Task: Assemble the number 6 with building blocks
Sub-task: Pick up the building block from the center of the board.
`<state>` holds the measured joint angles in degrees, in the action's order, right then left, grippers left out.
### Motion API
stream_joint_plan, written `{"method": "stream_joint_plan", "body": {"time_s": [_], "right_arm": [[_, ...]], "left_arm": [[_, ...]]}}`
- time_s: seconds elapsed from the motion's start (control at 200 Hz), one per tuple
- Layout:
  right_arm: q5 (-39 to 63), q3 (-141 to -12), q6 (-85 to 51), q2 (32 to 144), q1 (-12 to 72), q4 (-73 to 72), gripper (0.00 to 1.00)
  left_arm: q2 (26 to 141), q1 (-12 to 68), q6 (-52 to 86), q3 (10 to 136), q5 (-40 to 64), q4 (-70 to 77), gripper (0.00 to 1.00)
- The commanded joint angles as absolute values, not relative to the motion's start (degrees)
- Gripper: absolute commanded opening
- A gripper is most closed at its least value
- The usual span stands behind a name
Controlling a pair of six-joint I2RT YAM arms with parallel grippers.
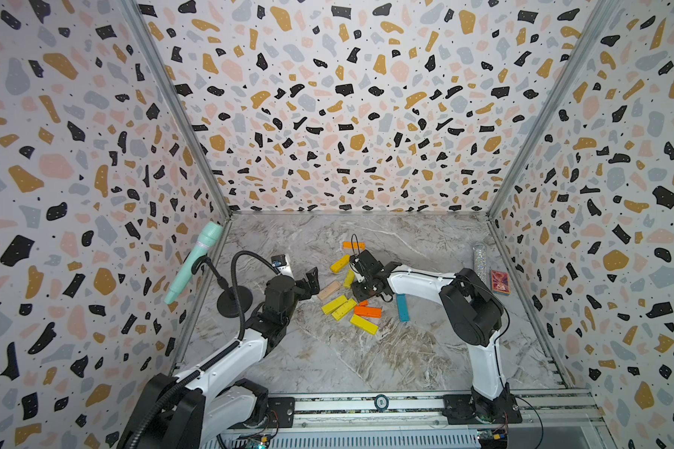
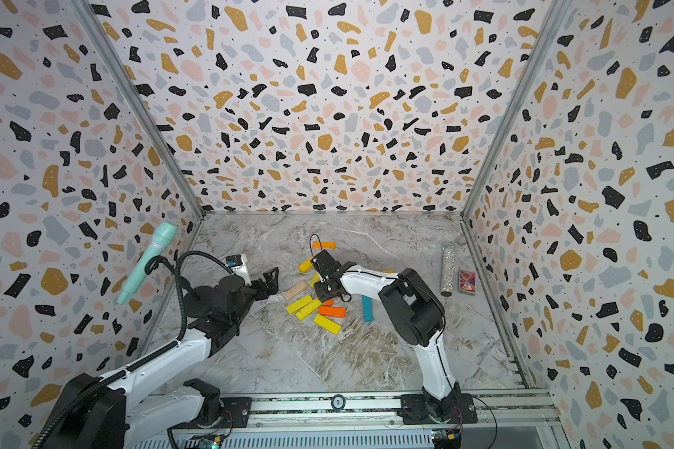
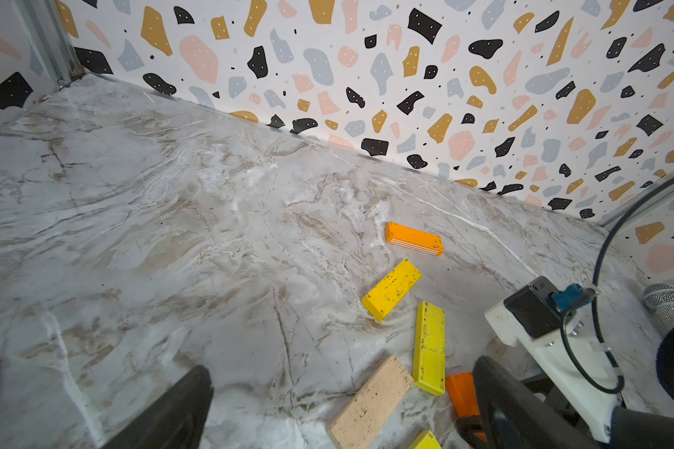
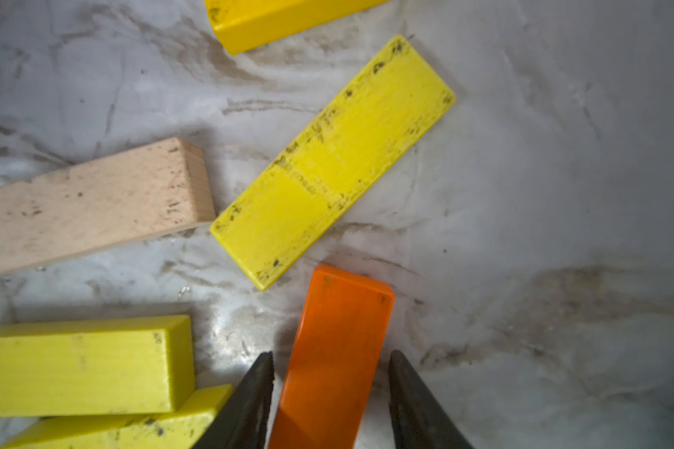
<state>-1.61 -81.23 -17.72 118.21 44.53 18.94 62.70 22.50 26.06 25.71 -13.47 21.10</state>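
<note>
Right gripper point(image 4: 329, 353) is low over the scatter of building blocks around mid-bench. Its jaws straddle an orange block point(image 4: 343, 311) across the short width. Thin gaps show beside both fingertips, so you are around it, not clamped on it. The block lies flat on the marble bench point(image 1: 327, 361).

Key relation: the orange block's long axis runs straight out from between the jaws. Its free end points at the corner of a flat yellow block point(image 4: 331, 163), close but apart. A beige block point(image 4: 94, 202) lies just beside that yellow one, corners nearly meeting. Two more yellow blocks point(image 4: 82, 361) crowd one finger; closing or dragging that way would likely nudge them. The other finger's side is bare marble.

Left gripper point(image 1: 311, 283) is spread wide and empty, just beside the beige block on the scatter's left-edge side. The right arm is the one on the piece.

Room:
- The near half of the bench is bare, the best ground for laying the figure.
- A teal block point(image 1: 402, 307) lies on the right-edge side of the scatter.
- A second orange block point(image 1: 353, 245) lies alone toward the far edge.
- A glittery tube point(image 1: 480, 264) and a red card box point(image 1: 500, 280) sit along the right edge, well apart from the work.

No 6 reads yet; you look to be early in the task.
</note>
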Motion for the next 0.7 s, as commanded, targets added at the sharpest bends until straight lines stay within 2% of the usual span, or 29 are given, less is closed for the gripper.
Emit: {"method": "stream_joint_plan", "body": {"time_s": [0.0,0.095,0.2,0.385,0.551,0.696], "right_arm": [[-2.16,-82.91,-18.02,119.44,44.57,20.85,0.48],[0.03,-82.62,-17.97,119.95,43.96,19.61,0.45],[0.26,-82.44,-18.19,119.34,43.27,19.06,0.37],[2.02,-80.85,-18.1,113.99,41.32,16.53,0.28],[3.05,-76.04,-17.6,104.99,38.43,15.08,0.26],[2.78,-66.84,-17.63,94.96,33.72,15.59,0.26]], "left_arm": [[62.28,22.11,26.0,25.11,-12.89,23.73,1.0],[62.17,22.11,25.91,25.03,-13.02,23.73,0.99],[62.24,22.07,25.84,24.91,-13.06,23.91,0.99],[62.58,22.08,25.58,25.05,-12.48,24.06,1.0],[61.97,22.11,23.39,24.44,-9.89,25.52,1.0],[62.51,22.07,22.85,24.27,-8.26,26.48,0.99]]}}
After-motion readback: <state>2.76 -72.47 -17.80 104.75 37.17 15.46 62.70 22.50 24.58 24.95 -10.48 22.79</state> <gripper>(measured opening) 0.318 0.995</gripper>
